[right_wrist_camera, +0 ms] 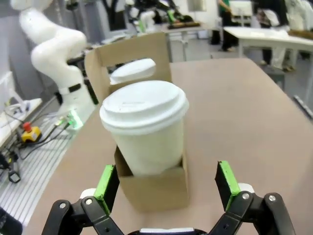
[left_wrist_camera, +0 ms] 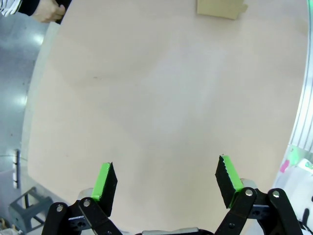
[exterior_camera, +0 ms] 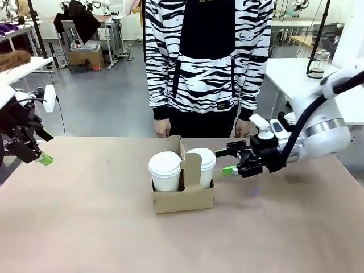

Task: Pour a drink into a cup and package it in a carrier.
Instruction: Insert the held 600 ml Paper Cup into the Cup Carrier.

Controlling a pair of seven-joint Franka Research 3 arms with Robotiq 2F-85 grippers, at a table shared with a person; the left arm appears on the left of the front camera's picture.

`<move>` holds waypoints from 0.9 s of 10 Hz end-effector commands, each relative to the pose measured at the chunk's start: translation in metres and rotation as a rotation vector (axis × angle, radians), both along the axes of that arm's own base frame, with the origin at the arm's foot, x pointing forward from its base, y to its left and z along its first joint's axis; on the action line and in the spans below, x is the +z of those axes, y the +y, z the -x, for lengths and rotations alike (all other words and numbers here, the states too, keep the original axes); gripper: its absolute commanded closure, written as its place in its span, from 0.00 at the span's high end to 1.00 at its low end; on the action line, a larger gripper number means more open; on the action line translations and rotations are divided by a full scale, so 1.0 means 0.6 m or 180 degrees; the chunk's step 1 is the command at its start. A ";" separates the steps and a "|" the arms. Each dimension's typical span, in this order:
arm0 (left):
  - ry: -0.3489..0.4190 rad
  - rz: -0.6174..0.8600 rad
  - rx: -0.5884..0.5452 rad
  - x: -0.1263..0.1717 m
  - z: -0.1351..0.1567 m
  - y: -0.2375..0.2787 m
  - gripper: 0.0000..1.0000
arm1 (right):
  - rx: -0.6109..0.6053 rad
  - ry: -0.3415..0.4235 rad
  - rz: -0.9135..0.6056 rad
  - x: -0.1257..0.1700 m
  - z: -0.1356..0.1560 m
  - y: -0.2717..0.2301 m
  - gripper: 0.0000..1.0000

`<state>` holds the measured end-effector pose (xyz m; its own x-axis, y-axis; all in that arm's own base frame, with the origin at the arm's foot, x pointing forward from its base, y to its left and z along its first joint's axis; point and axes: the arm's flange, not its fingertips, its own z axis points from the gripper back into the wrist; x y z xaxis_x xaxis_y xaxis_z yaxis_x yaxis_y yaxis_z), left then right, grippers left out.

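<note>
cardboard carrier (exterior_camera: pixel 183 198) holds two lidded cups (exterior_camera: pixel 165 170), right gripper (exterior_camera: pixel 234 162) beside

Bright even light, wide-angle edge distortion.

Grey floor (exterior_camera: pixel 108 96), white tables (exterior_camera: pixel 296 77) behind.

Carrier (exterior_camera: pixel 183 198): low brown cardboard box, upright on the tan table near its middle, tall centre handle piece with a cut-out slot. Two white paper cups with white lids sit in it, one per compartment: left cup (exterior_camera: pixel 165 170), right cup (exterior_camera: pixel 202 166) (both upright, lids on). Contents of cups cannot be seen.
</note>
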<state>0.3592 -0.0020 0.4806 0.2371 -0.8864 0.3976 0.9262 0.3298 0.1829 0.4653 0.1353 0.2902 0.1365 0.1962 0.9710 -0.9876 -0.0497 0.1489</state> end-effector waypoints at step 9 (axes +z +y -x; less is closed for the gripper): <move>-0.0003 0.0066 -0.0033 0.001 0.001 0.002 1.00 | -0.2391 0.0999 0.1028 0.188 0.211 -0.313 1.00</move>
